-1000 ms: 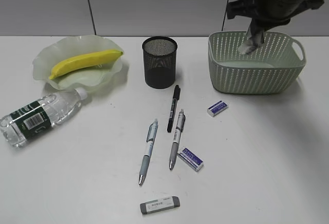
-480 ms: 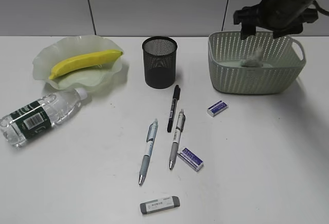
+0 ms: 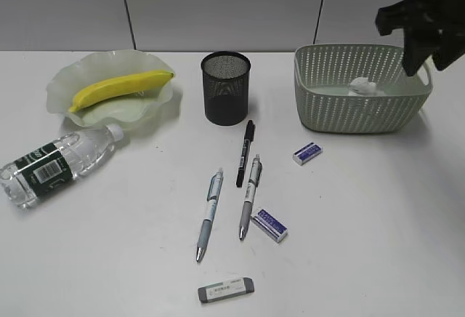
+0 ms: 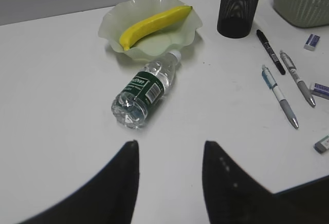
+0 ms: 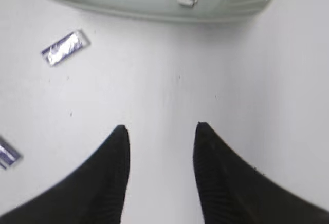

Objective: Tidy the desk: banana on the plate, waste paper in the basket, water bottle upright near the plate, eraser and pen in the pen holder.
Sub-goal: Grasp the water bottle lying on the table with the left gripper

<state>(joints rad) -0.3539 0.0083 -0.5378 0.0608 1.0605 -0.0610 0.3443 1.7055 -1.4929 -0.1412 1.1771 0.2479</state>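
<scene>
The banana (image 3: 120, 88) is laid on the plate (image 3: 62, 84); the waste paper (image 3: 363, 86) is dropped in the basket (image 3: 349, 110); nothing is held by the parted left gripper (image 4: 169, 149) or right gripper (image 5: 160, 131); the water bottle (image 3: 54, 164) is left lying; three pens (image 3: 251, 195) and three erasers (image 3: 306, 153) are left outside the pen holder (image 3: 225, 88).

a pale grey wall (image 3: 218, 8) runs behind the work surface, built of flat panels. two thin dark seams (image 3: 126, 8) cut it top to bottom, one left of middle, one further right. the light is even and soft, with only faint shadows. no window or floor shows from any view.
</scene>
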